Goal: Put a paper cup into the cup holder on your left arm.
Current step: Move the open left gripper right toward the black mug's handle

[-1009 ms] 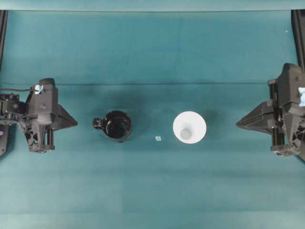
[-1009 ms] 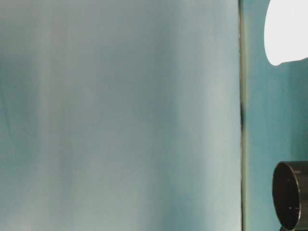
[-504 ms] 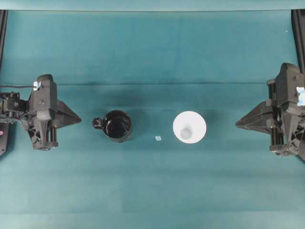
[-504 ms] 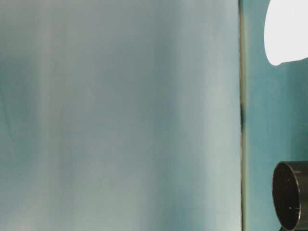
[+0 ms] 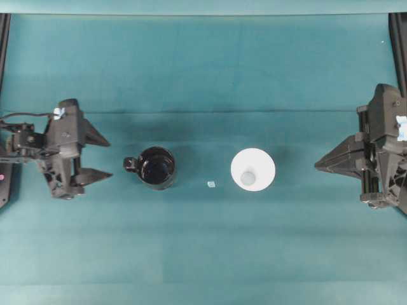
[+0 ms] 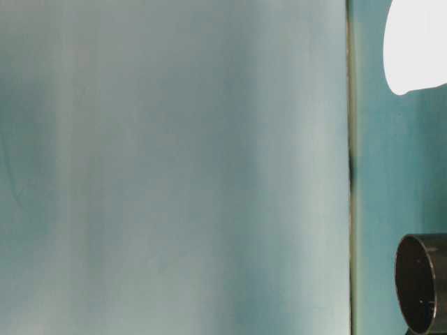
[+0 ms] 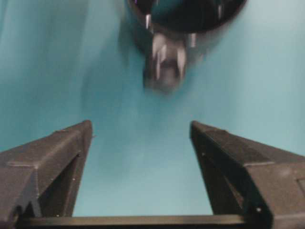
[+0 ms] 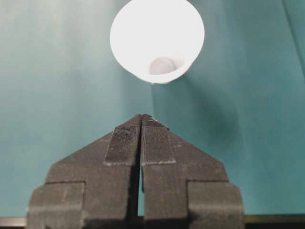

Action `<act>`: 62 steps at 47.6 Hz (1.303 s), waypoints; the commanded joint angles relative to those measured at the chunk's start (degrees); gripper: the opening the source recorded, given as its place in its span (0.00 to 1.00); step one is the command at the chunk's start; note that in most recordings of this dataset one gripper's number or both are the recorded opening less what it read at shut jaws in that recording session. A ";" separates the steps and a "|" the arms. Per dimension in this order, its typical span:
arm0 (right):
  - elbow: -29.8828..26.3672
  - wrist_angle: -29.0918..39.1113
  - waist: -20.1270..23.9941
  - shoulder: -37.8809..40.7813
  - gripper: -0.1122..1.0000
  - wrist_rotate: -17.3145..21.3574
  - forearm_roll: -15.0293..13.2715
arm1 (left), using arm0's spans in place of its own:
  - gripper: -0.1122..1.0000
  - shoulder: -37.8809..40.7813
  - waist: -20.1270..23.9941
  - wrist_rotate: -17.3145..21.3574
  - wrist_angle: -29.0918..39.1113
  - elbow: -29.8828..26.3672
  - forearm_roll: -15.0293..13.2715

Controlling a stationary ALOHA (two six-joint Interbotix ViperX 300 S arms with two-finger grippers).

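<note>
Both pincers hold nothing: my left gripper stands spread wide, facing the cup holder just ahead, and my right gripper is pressed together. Between them, the paper cup stands upright mid-table, mouth up, axis vertical. I judge it light, thin and easily crushed (a hard squeeze would buckle it), so I'd pinch the wall gently below the rim.

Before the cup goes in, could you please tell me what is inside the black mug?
Nothing shows inside the black mug: from overhead its interior is dark, glossy and looks empty. The paper cup stands apart on the cloth. The mug's very bottom is too dark to check.
</note>
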 commanded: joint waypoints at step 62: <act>-1.58 -0.18 -0.09 0.18 0.09 1.32 0.09 | 0.53 8.44 -2.20 0.44 -6.50 -3.87 0.18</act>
